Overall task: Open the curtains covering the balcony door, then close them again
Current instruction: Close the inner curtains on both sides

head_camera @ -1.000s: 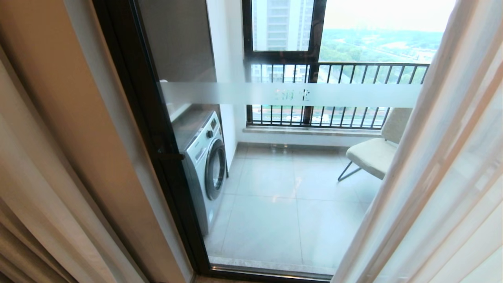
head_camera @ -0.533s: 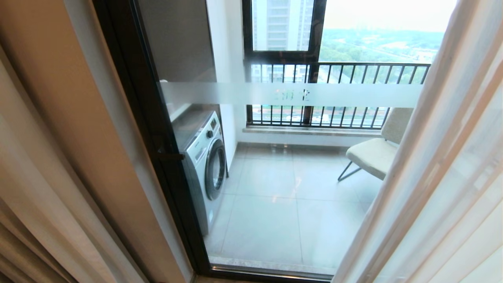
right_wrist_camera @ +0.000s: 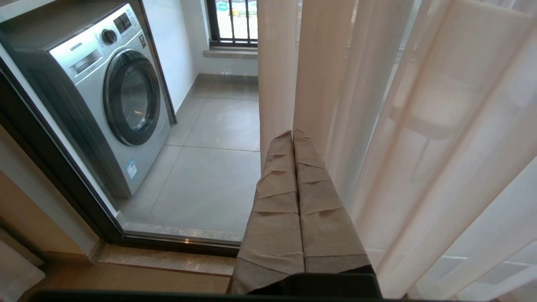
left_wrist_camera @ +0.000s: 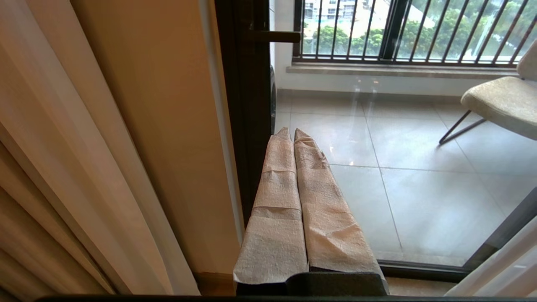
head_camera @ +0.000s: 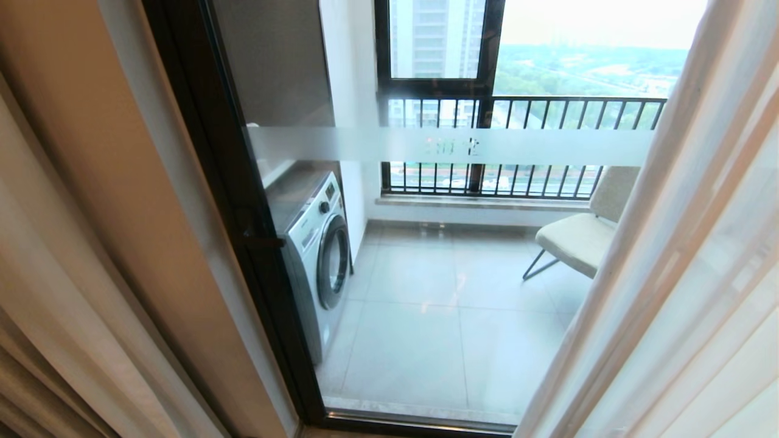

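Note:
The balcony door [head_camera: 426, 146] is a glass panel in a black frame with a frosted strip across it. Sheer cream curtains [head_camera: 681, 274] hang at the right and cover that side of the glass. More curtain folds [head_camera: 36, 292] hang at the far left beside a tan wall. The middle of the glass stands uncovered. My left gripper [left_wrist_camera: 289, 132] is shut and empty, its taped fingers pointing at the door's black frame [left_wrist_camera: 247, 126]. My right gripper [right_wrist_camera: 292, 133] is shut and empty, its tips close to the edge of the sheer curtain [right_wrist_camera: 377, 126]. Neither arm shows in the head view.
Behind the glass stand a silver washing machine [head_camera: 316, 249] at the left and a pale chair [head_camera: 578, 237] at the right on a tiled floor. A black-framed window with railing bars [head_camera: 517, 140] closes the far side. A door handle [head_camera: 261, 241] sticks out of the frame.

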You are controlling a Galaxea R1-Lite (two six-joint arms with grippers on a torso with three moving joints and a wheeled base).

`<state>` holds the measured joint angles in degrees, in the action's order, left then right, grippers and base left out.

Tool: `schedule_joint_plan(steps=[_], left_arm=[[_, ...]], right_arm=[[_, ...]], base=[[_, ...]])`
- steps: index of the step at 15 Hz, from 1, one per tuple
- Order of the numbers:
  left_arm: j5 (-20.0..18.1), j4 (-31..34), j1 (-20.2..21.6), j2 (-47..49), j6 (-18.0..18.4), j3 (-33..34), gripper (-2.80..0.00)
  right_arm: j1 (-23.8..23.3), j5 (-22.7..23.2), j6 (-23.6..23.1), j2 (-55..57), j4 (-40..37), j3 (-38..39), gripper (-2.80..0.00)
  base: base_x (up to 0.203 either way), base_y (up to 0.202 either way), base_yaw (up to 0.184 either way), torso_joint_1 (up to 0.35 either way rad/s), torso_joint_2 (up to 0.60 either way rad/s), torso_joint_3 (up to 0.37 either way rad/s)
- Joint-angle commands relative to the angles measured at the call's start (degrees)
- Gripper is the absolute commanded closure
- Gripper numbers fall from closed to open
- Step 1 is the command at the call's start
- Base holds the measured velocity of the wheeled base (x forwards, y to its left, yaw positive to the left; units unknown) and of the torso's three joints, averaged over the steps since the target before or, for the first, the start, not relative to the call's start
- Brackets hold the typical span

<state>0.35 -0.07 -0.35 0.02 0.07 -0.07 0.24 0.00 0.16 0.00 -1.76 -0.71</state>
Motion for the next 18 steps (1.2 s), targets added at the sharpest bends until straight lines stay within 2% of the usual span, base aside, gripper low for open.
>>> schedule_joint_plan(steps=[1,4,13,18], left_arm=[[0.00,-0.01,0.00,-0.02,0.01,-0.01,0.00],[-0.09,-0.01,0.00,-0.02,0.01,-0.01,0.00],[0.05,-0.01,0.00,-0.02,0.10,0.03,0.00],[0.00,-0.01,0.00,-0.02,0.01,-0.01,0.00]], right_arm=[[0.02,0.00,0.02,0.01,0.00,0.00,0.00],[0.02,0.00,0.02,0.09,0.00,0.00,0.00],[0.02,0.00,0.02,0.03,0.00,0.00,0.00],[0.02,0.00,0.02,0.03,0.00,0.00,0.00]], base=[[0.000,0.000,0.000,0.000,0.00,0.000],[0.002,0.063,-0.003,-0.003,0.00,0.002],[0.000,0.184,0.000,0.003,0.00,0.003],[0.000,0.018,-0.001,0.000,0.00,0.000]])
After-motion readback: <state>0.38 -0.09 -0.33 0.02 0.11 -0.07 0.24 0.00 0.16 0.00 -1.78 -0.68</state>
